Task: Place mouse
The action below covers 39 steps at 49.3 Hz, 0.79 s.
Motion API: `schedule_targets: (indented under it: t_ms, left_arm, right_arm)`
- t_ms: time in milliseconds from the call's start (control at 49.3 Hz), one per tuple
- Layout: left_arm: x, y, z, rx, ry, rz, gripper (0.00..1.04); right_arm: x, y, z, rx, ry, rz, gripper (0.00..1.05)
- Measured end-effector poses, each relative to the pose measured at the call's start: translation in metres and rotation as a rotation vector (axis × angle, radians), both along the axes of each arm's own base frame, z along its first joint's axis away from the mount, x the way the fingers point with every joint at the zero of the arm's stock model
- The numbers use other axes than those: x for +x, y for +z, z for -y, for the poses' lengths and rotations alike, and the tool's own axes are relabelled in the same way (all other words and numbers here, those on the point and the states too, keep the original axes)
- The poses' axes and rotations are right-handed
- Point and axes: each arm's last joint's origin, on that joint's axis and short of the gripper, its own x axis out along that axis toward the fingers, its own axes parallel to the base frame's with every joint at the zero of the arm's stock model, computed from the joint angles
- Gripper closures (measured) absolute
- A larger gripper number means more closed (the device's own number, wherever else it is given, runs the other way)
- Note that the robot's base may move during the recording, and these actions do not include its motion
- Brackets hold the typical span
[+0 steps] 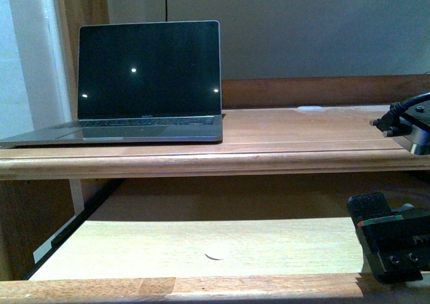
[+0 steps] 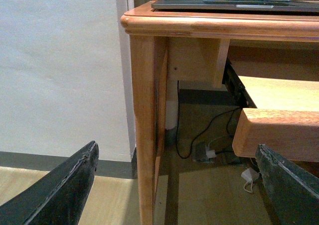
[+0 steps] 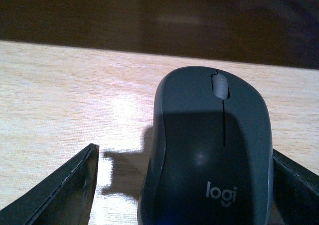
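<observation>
Grey mouse (image 3: 212, 150), rear cut off, perhaps touches right gripper (image 3: 183, 151).

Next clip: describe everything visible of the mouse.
The mouse is dark grey, smooth and domed, matte plastic by its look, with a paler scroll wheel, a seam between its buttons and a "logi" mark. No cord shows. It lies between the open fingers of the right pincer, close against one, clear of the other, over a pale wooden board.
</observation>
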Motion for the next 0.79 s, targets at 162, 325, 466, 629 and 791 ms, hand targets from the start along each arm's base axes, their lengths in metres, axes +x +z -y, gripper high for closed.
schedule_targets:
  t_ms: [162,325,466,629,791]
  left_arm:
    - [0.0,0.0,0.0,0.0,0.0,0.0,0.08]
    - [0.0,0.0,0.0,0.0,0.0,0.0,0.08]
    - [0.0,0.0,0.0,0.0,0.0,0.0,0.08]
    - [0.0,0.0,0.0,0.0,0.0,0.0,0.08]
    - [0.0,0.0,0.0,0.0,0.0,0.0,0.08]
  right_arm:
    - [0.0,0.0,-0.001,0.006,0.001,0.001,0.19]
    - [0.0,0.0,-0.004,0.004,0.011,0.018,0.48]
    - [0.001,0.0,-0.004,0.002,0.005,0.028,0.49]
    - [0.0,0.002,0.0,0.009,-0.002,0.027,0.49]
    - [-0.008,0.014,0.014,0.043,-0.009,0.03,0.49]
